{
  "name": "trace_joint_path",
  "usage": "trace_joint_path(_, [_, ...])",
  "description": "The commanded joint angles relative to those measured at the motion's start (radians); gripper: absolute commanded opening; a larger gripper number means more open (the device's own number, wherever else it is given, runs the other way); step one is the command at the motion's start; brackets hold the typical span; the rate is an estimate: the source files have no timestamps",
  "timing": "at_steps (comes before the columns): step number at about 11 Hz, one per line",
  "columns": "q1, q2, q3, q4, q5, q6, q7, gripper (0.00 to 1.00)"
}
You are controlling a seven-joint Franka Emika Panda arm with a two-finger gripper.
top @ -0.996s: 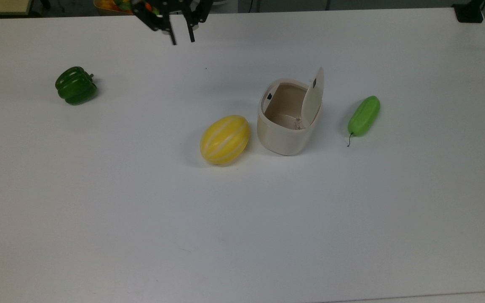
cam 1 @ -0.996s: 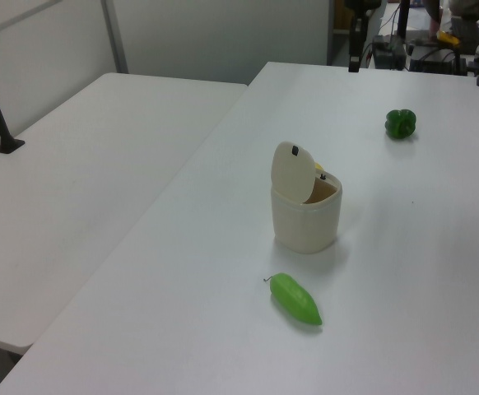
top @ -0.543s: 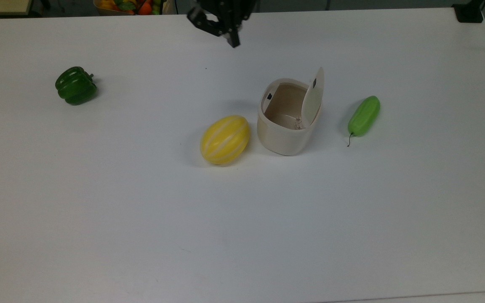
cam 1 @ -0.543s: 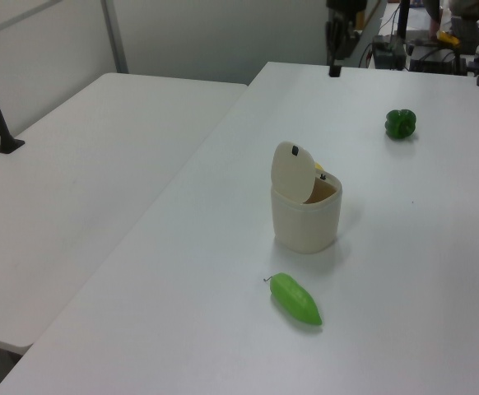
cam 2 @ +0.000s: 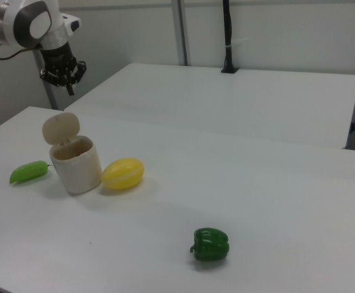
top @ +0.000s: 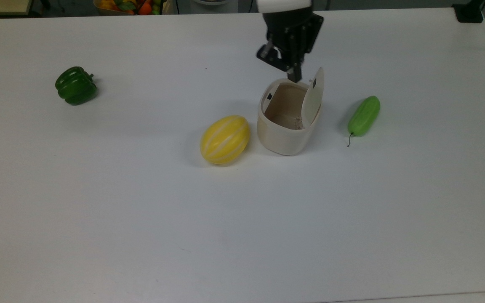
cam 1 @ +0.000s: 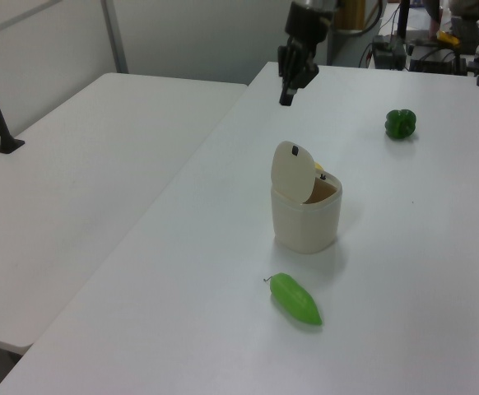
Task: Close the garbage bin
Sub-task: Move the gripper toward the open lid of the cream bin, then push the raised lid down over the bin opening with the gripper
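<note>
The garbage bin (top: pixel 286 126) is seen with its lid (top: pixel 313 97) raised. The gripper (top: pixel 293 75), fingers seemingly together, is held at its twelve o'clock in the top view.

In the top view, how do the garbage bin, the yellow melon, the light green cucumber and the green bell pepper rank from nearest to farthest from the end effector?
Measured from the end effector in the top view:
1. Garbage bin, just below it, lid open.
2. and 3. Yellow melon, lower left, and light green cucumber, lower right: too close to call.
4. Green bell pepper, far on the top view's left.
</note>
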Motion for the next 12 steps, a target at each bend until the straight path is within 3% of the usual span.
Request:
trace_joint_path(1, [0.055, 0.015, -0.014, 0.026, 0.014, 0.026, -0.018, 0.00])
trace_joint_path(6, [0.070, 0.041, -0.006, -0.013, -0.003, 0.006, -0.077, 0.00])
trace_joint_path(12, [0.061, 0.038, -0.012, -0.063, -0.058, -0.141, -0.195, 0.00])
